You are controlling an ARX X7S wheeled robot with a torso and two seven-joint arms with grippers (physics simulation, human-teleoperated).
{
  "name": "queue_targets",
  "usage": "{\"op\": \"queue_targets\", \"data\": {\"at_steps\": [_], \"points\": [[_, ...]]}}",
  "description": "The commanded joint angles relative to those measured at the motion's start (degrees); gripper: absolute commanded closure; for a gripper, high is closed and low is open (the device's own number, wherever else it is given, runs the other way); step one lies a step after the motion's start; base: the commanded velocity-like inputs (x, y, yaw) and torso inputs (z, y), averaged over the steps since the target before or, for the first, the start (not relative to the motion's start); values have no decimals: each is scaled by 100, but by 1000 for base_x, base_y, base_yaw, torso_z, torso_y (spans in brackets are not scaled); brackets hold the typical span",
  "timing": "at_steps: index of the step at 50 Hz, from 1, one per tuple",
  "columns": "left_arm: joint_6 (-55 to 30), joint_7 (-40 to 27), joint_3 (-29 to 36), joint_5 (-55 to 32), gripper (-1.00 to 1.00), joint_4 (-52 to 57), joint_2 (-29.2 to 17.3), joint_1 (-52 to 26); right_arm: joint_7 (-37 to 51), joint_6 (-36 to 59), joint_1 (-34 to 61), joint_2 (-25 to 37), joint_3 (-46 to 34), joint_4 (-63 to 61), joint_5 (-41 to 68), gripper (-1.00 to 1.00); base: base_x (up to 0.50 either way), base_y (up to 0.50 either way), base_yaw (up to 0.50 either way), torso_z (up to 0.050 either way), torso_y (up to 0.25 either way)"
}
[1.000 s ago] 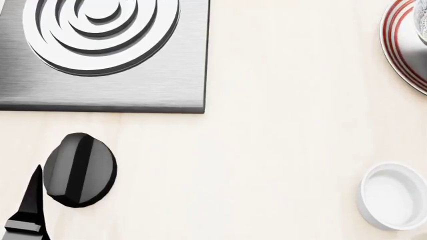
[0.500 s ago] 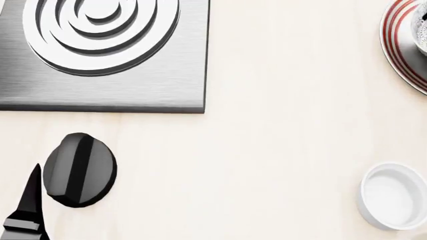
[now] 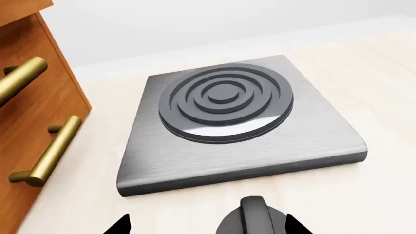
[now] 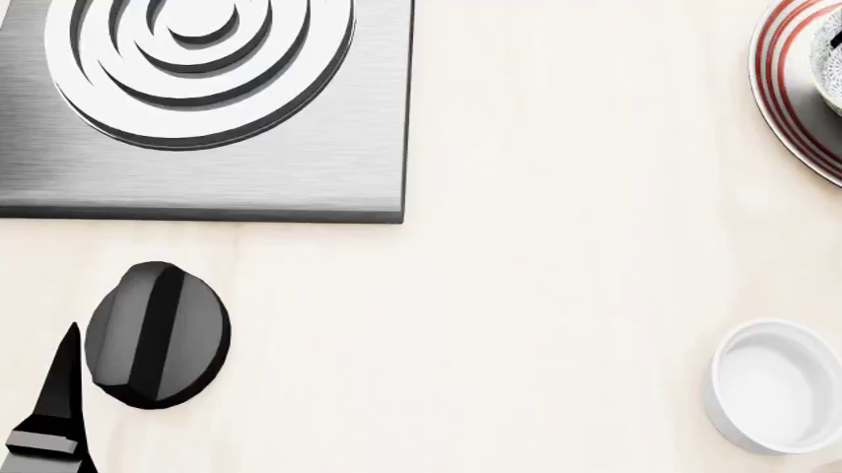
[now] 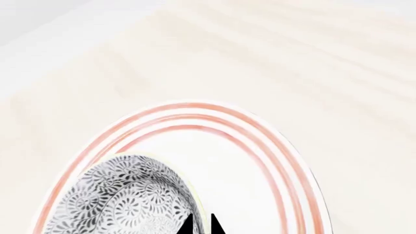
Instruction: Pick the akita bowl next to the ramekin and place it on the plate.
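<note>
In the right wrist view, the akita bowl, white with a dense grey floral pattern, lies over the near-left part of the plate, which is white with red rings. My right gripper is shut on the bowl's rim, one fingertip inside and one outside. I cannot tell whether the bowl touches the plate. The head view shows only a sliver of the bowl over the plate at the top right edge. The plain white ramekin stands alone at the lower right. My left gripper is open, its fingertips either side of a black knob.
A brushed-metal hob plate with a ringed burner fills the far left of the pale counter. The black knob lies in front of it, with one left finger beside it. A wooden drawer front with brass handles stands nearby.
The bowl's sliver at the head view's top right edge has sunk a little and become sharper over the plate. The left arm, knob and ramekin have not moved.
</note>
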Motion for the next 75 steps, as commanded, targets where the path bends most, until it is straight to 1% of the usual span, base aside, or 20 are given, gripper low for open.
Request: {"op": "queue_targets", "data": {"at_steps": [1,3,4,12,18,22,24,27,28,34,38,43,49,55,64,75], "points": [[44,171,-165,44,-100,-27,114,40,-184,-18,-30,-152,108,163,-221,100,0,0,0,0,0],[46,169,-169,37,-100,-23,111,38,-184,-7,-26,-157,109,180,-221,100,0,0,0,0,0],[42,167,-170,36,-100,-18,109,35,-176,5,-25,-150,101,154,-228,-100,0,0,0,0,0],[38,161,-170,41,-100,-9,107,43,-160,-39,-33,-63,95,-56,-277,-100,0,0,0,0,0],[24,152,-167,39,-100,1,120,43,127,-291,60,116,-163,-587,-763,-100,0,0,0,0,0],[33,154,-158,64,-100,-5,110,68,231,-317,258,269,-452,-1132,-1223,-100,0,0,0,0,0],[33,152,-157,64,-100,-5,111,71,417,-283,425,393,-685,-1536,-1597,-100,0,0,0,0,0],[38,148,-155,75,-100,-1,107,83,601,-204,539,506,-829,-1938,-1819,-100,0,0,0,0,0],[45,146,-157,79,-100,1,95,87,769,-81,667,581,-1017,-2205,-2089,-100,0,0,0,0,0],[60,142,-157,88,-100,-7,86,107,1252,156,806,786,-1247,-2915,-2416,-100,0,0,0,0,0],[51,129,-169,68,-100,9,83,88,1615,-47,641,1012,-1207,-3430,-2493,-100,0,0,0,0,0],[44,131,-172,60,-100,-9,95,82,1783,-383,452,1250,-1194,-3953,-2680,-100,0,0,0,0,0],[13,110,-180,39,-100,19,101,57,2115,-541,234,1620,-1222,-4755,-2797,-100,0,0,0,0,0],[-22,88,-189,7,-100,26,124,25,2339,-649,34,1848,-1318,-5301,-2996,-100,0,0,0,0,0],[-41,65,-194,8,-100,37,133,16,2719,-987,-355,2070,-1436,-5913,-3399,-100,0,0,0,0,0],[0,77,-189,49,-100,29,99,64,3224,-1140,-646,2182,-1635,-6486,-4088,-100,0,0,0,0,0]]}}
